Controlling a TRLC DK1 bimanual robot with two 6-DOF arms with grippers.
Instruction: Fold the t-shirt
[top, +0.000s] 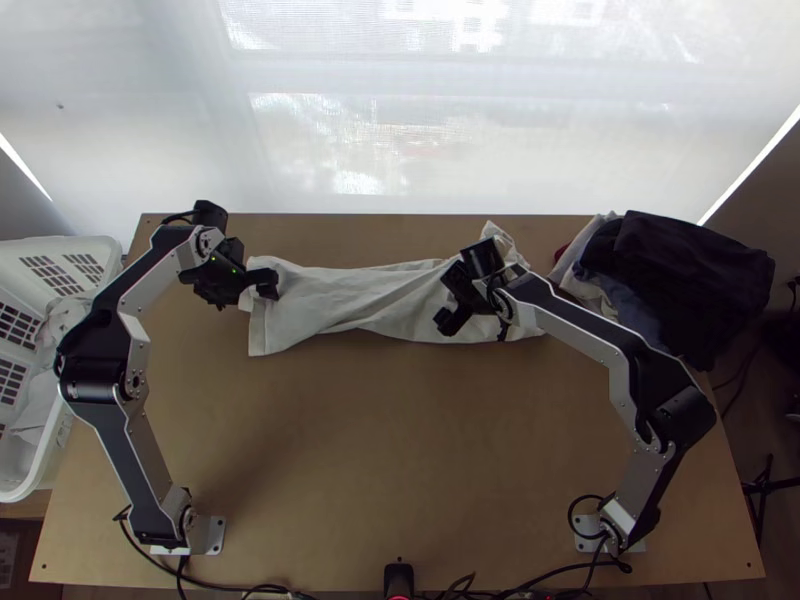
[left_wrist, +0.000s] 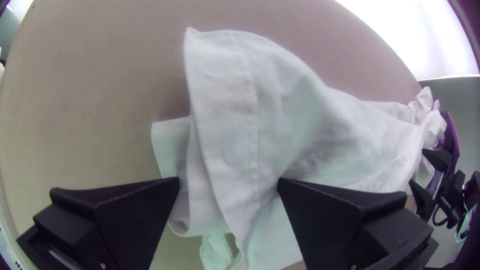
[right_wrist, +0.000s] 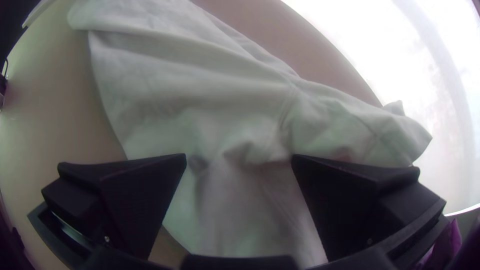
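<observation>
Top view, and straight to the white t-shirt (top: 390, 300): lies across the far part of the table (top: 400, 450), drawn out long and narrow, creased on the diagonal, broader towards both ends. Over to the left wrist view, and there, at one end, the left gripper (left_wrist: 228, 180): fingers wide apart, layered cloth in the gap, a long stitched edge (left_wrist: 220, 115) just ahead, no pinch to be seen. Now the right wrist view and the right gripper (right_wrist: 240, 157): fingers parted too, over a rumpled patch near a seam (right_wrist: 290, 107), towards the other end. Looks like a middle stage: roughly a strip, but uneven, layers out of line at the left end, and well short of a neat packet. And next? Calls for a firm pinch at both ends, all layers caught together, then a gentle pull to flatten those creases before bringing one end over. Careful with the under-layer: could slip free and leave a crooked edge. Close to the right end, a dark pile of clothes (top: 690, 270), so best to avoid snagging it; off at the left, a white basket (top: 102, 247) with more cloth inside
</observation>
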